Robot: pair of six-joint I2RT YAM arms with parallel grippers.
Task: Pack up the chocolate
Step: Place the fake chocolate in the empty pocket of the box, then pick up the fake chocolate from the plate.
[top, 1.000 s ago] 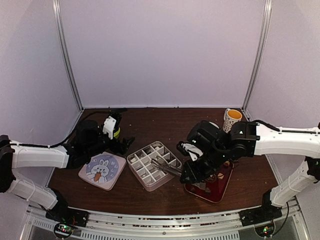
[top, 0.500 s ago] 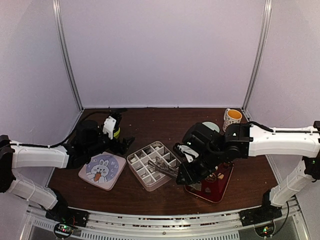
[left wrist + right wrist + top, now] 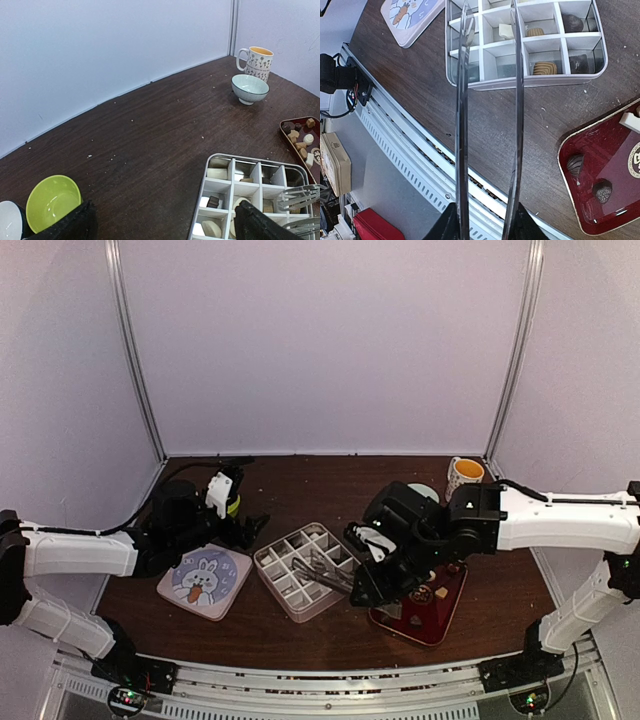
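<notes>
Compared with 1 second ago, the right gripper point(image 3: 368, 585) has moved to the left in the top view, and a pale bowl point(image 3: 424, 491) now shows behind its arm. It pinches the metal tongs point(image 3: 519, 100), whose 2 arms stand apart, with the tips over the divided box point(image 3: 520, 82). Some chocolate point(image 3: 544, 67) lies in the box compartments, and more lies on the red tray point(image 3: 615, 165) at lower right. The left gripper point(image 3: 245, 528) has not moved. Its fingers are spread wide beside the rabbit lid point(image 3: 205, 582).
</notes>
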